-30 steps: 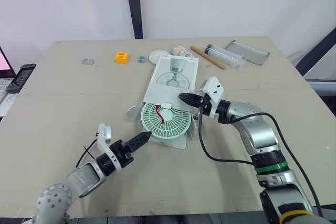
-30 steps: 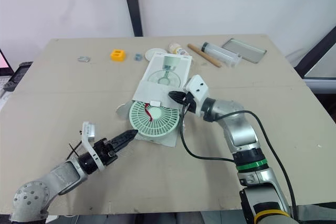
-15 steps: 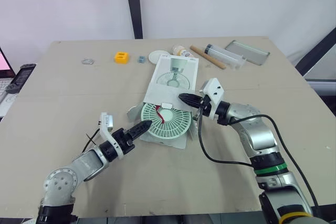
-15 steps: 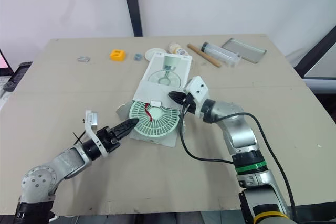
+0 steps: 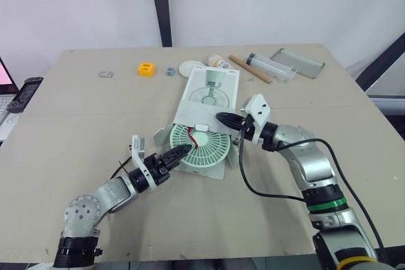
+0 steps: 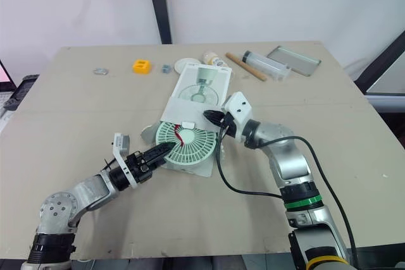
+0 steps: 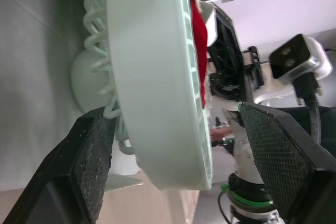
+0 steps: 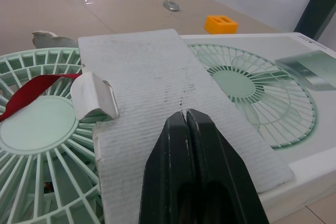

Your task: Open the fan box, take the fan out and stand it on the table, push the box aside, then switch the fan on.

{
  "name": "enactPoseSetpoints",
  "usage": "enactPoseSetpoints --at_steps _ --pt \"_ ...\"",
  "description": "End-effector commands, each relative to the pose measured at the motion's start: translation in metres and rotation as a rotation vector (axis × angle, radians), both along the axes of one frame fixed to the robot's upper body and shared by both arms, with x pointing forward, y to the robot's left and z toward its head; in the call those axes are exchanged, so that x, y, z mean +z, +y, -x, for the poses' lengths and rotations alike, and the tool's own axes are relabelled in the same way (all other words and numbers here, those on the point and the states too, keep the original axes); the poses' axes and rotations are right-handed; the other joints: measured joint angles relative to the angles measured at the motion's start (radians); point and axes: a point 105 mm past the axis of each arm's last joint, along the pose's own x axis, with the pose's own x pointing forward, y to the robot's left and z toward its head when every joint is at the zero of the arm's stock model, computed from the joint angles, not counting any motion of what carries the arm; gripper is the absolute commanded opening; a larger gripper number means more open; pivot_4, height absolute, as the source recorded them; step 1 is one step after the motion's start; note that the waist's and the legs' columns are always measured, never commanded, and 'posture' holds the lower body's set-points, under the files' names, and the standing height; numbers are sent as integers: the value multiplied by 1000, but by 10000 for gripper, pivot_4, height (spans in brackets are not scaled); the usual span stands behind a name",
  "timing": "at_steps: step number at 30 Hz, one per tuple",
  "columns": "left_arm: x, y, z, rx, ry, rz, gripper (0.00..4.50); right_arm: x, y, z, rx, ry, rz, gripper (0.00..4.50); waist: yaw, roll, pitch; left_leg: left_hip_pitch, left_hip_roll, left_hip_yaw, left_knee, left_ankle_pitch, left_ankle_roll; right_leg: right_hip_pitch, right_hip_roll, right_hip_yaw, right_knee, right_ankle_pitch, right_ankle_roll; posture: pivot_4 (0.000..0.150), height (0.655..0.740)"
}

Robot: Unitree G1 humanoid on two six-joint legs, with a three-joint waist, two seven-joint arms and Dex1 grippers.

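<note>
Left gripper (image 5: pixel 182 151) now straddles one fan (image 5: pixel 209 148).

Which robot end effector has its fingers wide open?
The left end effector: its black fingers straddle the rim of the pale green round fan. The right end effector is pinched shut over the white cardboard flap.

Both head views look forward and down from the near edge of the tabletop (image 5: pixel 76 93), sharing almost the whole surface. The left wrist view sits hard against the fan (image 7: pixel 152 77), seen edge-on, apparently facing the right arm (image 7: pixel 247 195). The right wrist view skims low over the box flap (image 8: pixel 157 87), also catching the fan.
</note>
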Motion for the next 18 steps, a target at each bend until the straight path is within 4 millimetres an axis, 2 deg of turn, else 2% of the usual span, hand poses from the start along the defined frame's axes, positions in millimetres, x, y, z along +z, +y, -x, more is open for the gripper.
enactPoseSetpoints --at_steps 1,3,8,9,18 --pt "12 -2 1 -22 -22 76 39253 -5 -3 1 -13 14 21 0 0 0 0 0 0 0 0 0 0 0 0 0 0 0 0 1500 7400" --pt "9 -2 1 -15 -15 73 33847 -6 -3 2 -14 16 23 0 0 0 0 0 0 0 0 0 0 0 0 0 0 0 0 1500 7400" --pt "5 -2 0 -8 1 67 16823 -6 -4 2 -17 17 26 0 0 0 0 0 0 0 0 0 0 0 0 0 0 0 0 1500 7400" --pt "4 -2 1 -9 3 66 15034 -6 -4 2 -17 17 26 0 0 0 0 0 0 0 0 0 0 0 0 0 0 0 0 1500 7400" --pt "5 4 16 -19 14 78 13767 -5 -4 2 -16 14 28 0 -1 0 0 0 0 0 0 0 0 0 0 0 0 0 0 1500 7400"
